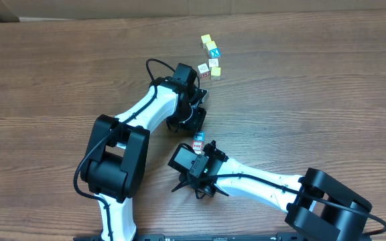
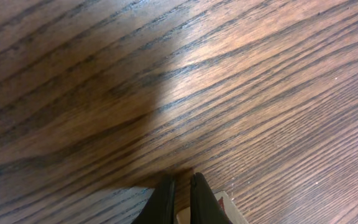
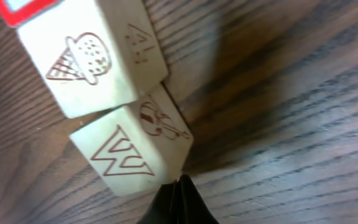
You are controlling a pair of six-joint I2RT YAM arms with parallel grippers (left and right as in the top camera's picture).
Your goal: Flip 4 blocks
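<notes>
Two cream blocks lie touching on the wood. One block (image 3: 86,56), beside a third with a red-edged face, shows an ice-cream cone, the other block (image 3: 129,152) a brown W. From above this pair (image 1: 198,140) sits mid-table. My right gripper (image 3: 179,182) (image 1: 204,148) is shut, its tips at the W block's near corner, gripping nothing. My left gripper (image 2: 182,182) (image 1: 193,120) is shut over bare wood. A cream block corner (image 2: 229,208) shows beside its fingers at the frame's bottom edge. Further back lie a blue-faced block (image 1: 212,50) and two cream blocks (image 1: 214,63) (image 1: 204,69).
Yellow-topped cubes (image 1: 206,39) (image 1: 216,71) lie in the same far cluster. The left arm (image 1: 146,107) curves from the front left towards that cluster. The right arm (image 1: 267,184) stretches in from the front right. The wooden table (image 1: 313,100) runs to a back edge.
</notes>
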